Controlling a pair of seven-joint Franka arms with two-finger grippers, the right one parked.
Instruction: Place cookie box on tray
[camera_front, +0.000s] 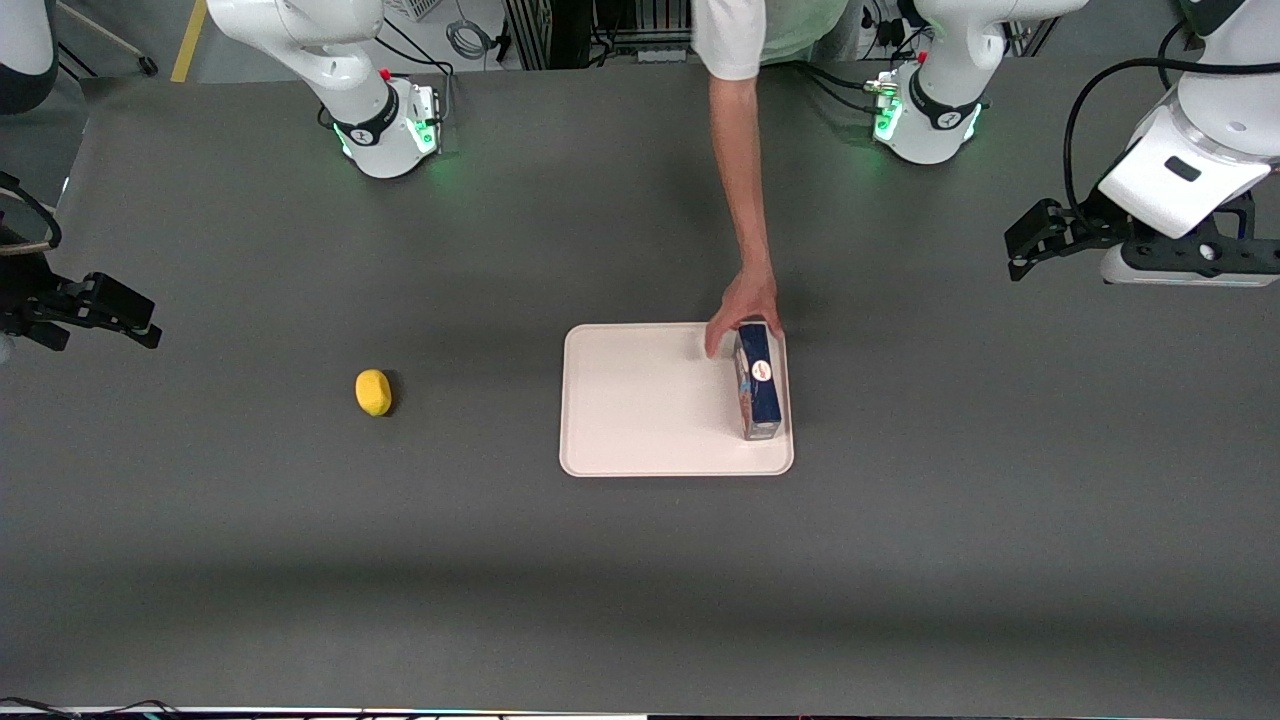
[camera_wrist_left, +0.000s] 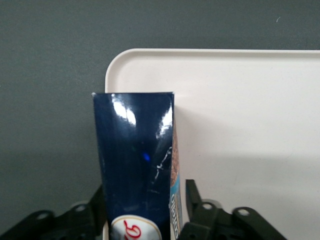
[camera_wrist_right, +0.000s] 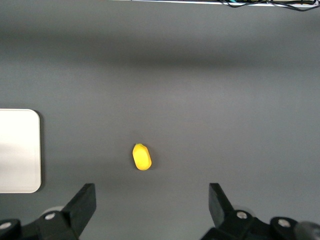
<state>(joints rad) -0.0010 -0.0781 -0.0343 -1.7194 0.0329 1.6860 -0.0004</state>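
Note:
The navy cookie box (camera_front: 758, 380) lies on the cream-pink tray (camera_front: 650, 400), along the tray edge toward the working arm's end. A person's hand (camera_front: 742, 305) rests on the box end farther from the front camera. In the front view my left gripper (camera_front: 1025, 245) hangs well off the tray, toward the working arm's end. In the left wrist view the box (camera_wrist_left: 135, 150) lies on the tray (camera_wrist_left: 240, 100) near a corner, between the open gripper's (camera_wrist_left: 144, 187) fingers (camera_wrist_left: 191, 192). A thin pale gap shows on the right side of the box.
A small yellow lump (camera_front: 373, 391) lies on the dark table toward the parked arm's end, also in the right wrist view (camera_wrist_right: 141, 156). The person's arm (camera_front: 738, 160) reaches over the table from between the two arm bases. A tray corner shows in the right wrist view (camera_wrist_right: 17, 150).

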